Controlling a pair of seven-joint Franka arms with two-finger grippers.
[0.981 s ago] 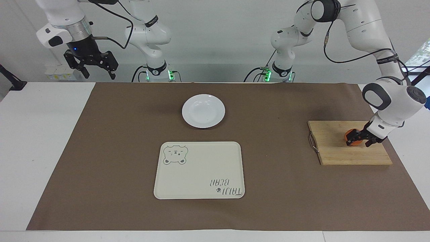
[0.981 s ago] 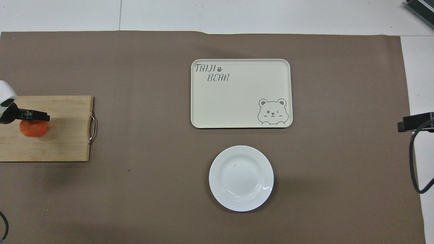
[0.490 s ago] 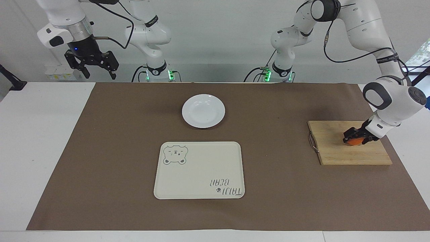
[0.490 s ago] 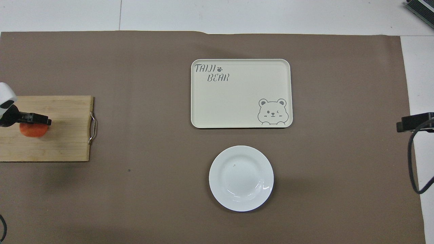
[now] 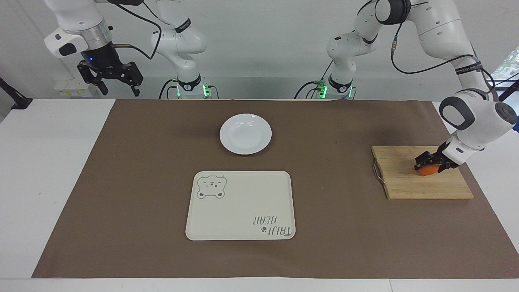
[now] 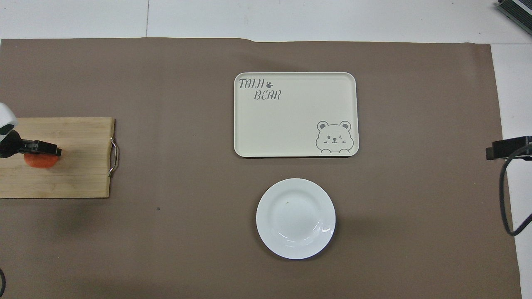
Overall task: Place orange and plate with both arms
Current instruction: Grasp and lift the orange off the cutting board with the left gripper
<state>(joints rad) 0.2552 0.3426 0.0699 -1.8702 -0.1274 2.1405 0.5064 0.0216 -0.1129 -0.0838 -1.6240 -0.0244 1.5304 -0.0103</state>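
The orange (image 5: pixel 425 171) (image 6: pixel 39 161) rests on a wooden cutting board (image 5: pixel 405 182) (image 6: pixel 79 174) at the left arm's end of the table. My left gripper (image 5: pixel 430 162) (image 6: pixel 39 147) is down on the orange, straddling its top and hiding its upper half. The white plate (image 5: pixel 245 134) (image 6: pixel 295 219) lies bare on the brown mat near the robots' edge, at the middle of the table. My right gripper (image 5: pixel 117 87) hangs open, high over the right arm's end of the table, holding nothing and waiting.
A cream tray with a bear drawing (image 5: pixel 241 205) (image 6: pixel 296 114) lies farther from the robots than the plate, with nothing on it. The cutting board has a metal handle (image 5: pixel 378 172) on its side toward the table's middle. The brown mat (image 5: pixel 121 182) covers most of the table.
My left gripper has shifted slightly sideways over the orange and now covers more of it. The right gripper has barely shifted. Plate and tray have not moved.
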